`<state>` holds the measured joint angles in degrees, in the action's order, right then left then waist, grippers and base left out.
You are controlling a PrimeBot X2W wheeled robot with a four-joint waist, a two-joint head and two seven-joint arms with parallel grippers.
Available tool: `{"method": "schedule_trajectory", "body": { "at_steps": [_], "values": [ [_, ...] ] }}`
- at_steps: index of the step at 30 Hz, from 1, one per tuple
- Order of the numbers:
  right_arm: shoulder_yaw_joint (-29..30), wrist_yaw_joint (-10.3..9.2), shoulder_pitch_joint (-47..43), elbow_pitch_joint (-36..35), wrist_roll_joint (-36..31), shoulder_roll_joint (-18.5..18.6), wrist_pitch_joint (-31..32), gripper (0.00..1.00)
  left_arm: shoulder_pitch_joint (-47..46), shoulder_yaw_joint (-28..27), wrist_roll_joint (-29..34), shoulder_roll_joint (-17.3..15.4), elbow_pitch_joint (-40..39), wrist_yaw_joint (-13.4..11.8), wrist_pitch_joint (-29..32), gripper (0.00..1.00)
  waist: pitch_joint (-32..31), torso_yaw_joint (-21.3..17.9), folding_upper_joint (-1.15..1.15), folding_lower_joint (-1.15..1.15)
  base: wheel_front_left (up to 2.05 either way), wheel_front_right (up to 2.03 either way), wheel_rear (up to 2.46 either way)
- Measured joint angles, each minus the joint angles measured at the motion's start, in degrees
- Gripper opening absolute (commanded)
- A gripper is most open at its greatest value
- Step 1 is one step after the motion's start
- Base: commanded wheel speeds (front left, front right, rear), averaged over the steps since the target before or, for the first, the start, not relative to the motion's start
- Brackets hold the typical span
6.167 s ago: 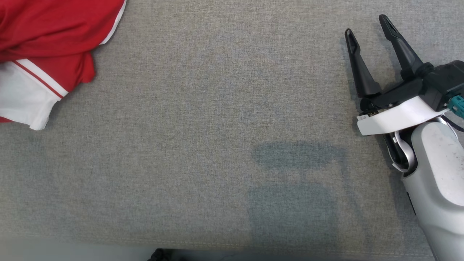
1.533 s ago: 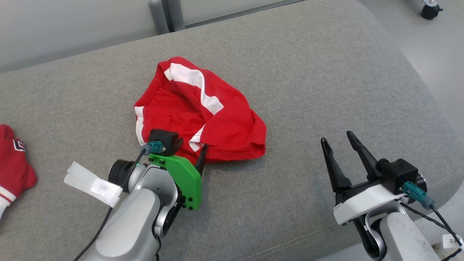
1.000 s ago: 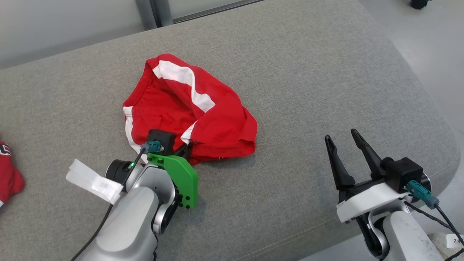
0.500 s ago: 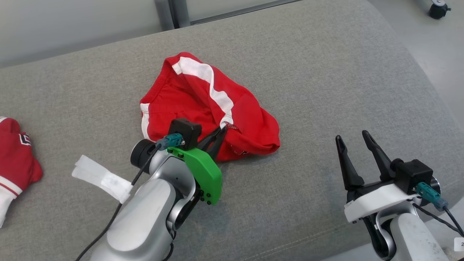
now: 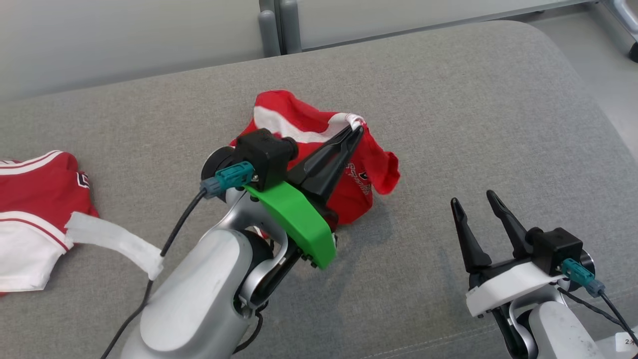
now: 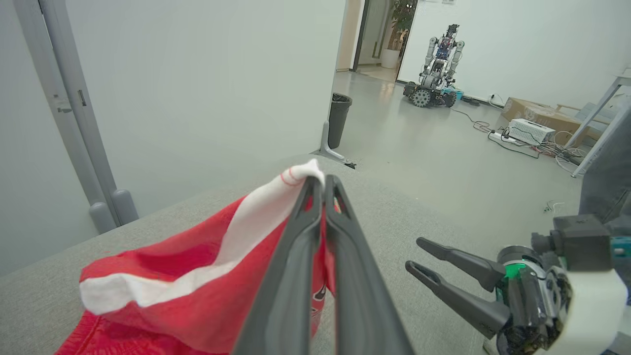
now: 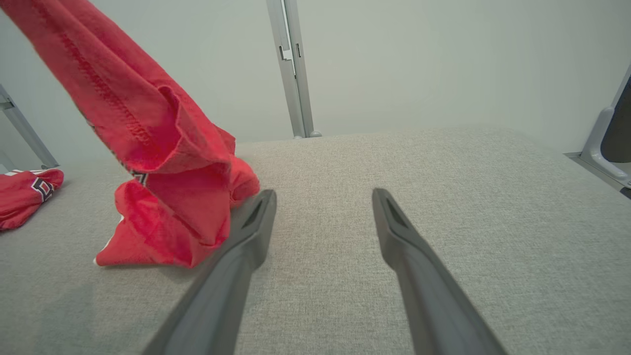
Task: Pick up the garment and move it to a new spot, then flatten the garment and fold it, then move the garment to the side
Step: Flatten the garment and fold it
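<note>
the head view takes in the grey cushion [image 5: 473,99] from above. over the cushion's middle the left gripper [image 5: 356,130] has its fingers pressed together on a white-striped fold of the red garment [image 5: 371,167]. the cloth is drawn up to a peak at the tips. near the cushion's front edge, toward its right end, the right gripper [image 5: 472,198] holds its fingers spread with nothing between them, well apart from the garment. a second red garment [image 5: 35,194] lies at the cushion's left end.

the left wrist view adds what lies past the cushion's far edge. there is a dark bin [image 6: 340,116] by a partition foot, another robot [image 6: 436,39] far across the floor, and some cardboard boxes [image 6: 525,106] by the wall. it also shows the white stripe poking out just beyond the closed tips.

the right wrist view, low over the cushion, shows what the others hide. the garment's lower folds rest bunched on the cushion while the rest rises out of the top of that view.

counted: two grippers, two red garments, one cushion, one bin, one other robot. the boxes are too small to count.
</note>
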<state>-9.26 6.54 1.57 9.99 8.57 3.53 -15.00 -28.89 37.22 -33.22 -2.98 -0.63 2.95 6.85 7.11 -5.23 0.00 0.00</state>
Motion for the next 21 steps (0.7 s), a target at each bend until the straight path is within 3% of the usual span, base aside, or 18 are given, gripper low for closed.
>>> {"method": "schedule_trajectory", "body": {
  "at_steps": [10, 21],
  "values": [
    [-0.1, 0.01, -1.0, 0.2, 0.0, 0.0, 0.0, 1.00, -2.4, -5.8, 0.7, -2.3, -8.4, -3.6, 2.9, 0.00, -1.2, 0.6, 0.00, 0.00, 0.00, 0.00, 0.00],
    [-2.7, 0.49, -0.8, 0.9, 0.0, -0.3, 0.0, 1.00, -12.7, -6.0, 1.3, -1.5, -10.6, -4.0, 8.2, 0.00, -1.2, -0.8, 0.00, 0.00, 0.00, 0.00, 0.00]
  ]
}}
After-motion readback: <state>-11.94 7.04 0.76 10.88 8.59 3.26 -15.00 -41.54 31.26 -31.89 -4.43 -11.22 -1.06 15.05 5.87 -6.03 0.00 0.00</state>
